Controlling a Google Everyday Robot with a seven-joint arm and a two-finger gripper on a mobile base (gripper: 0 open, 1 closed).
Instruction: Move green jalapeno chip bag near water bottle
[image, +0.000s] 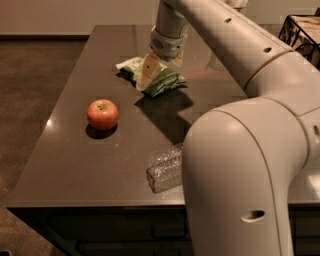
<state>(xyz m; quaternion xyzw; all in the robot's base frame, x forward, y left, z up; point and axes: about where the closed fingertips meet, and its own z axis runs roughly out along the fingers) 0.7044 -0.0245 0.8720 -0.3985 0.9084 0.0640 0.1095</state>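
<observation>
The green jalapeno chip bag (162, 80) lies on the dark table (70, 150) at the back centre, its white end strip pointing left. My gripper (162, 65) hangs straight over the bag, open, with one tan finger (148, 71) down against the bag's left part and the other at its far right side. The water bottle (165, 170) lies on its side near the front edge. Only its clear ribbed base end shows; the rest is hidden behind my arm (235, 165).
A red apple (102, 114) sits on the left half of the table, in front and to the left of the bag. A dark wire basket (300, 30) stands at the far right. The table's front edge is just in front of the bottle.
</observation>
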